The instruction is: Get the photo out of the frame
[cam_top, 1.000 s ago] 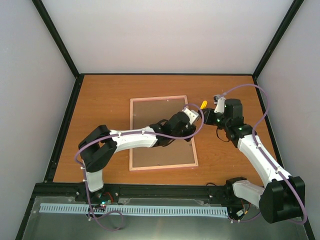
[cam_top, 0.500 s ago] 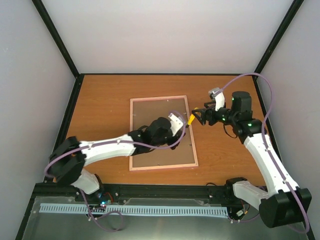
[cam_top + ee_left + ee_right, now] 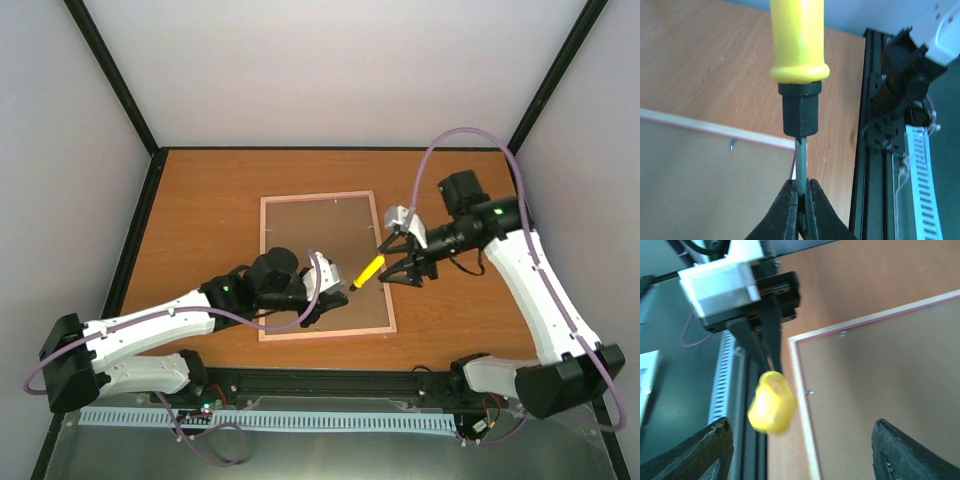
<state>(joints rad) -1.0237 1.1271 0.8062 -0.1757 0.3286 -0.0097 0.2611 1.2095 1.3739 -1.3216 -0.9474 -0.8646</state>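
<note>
The frame [image 3: 263,262] lies flat in the middle of the table [image 3: 190,210], back side up, so only the brown backing board [image 3: 310,225] inside the thin pink border is on show. The photo can't be seen in any view (it's board wherever the frame shows). From overhead, the left arm sprawls across the frame's lower part and hides a good chunk of it.

The left gripper [image 3: 800,192] is pinched tight on the bare metal shaft of the yellow-handled screwdriver [image 3: 799,40], just below its black collar. The tip is buried behind the closed fingers, so whether it touches the frame is anyone's guess, and the top of the handle runs out of the left wrist shot.

The right gripper [image 3: 393,263] is spread wide near the frame's right edge, holding nothing. The handle's butt end sits in the gap, apart from both fingers. The right wrist view is smeared: the handle is a yellow blob and the fingers are cut off at the bottom corners.

A couple of small metal tabs [image 3: 842,333] sit on the board near the corner, too tiny to tell their position.
</note>
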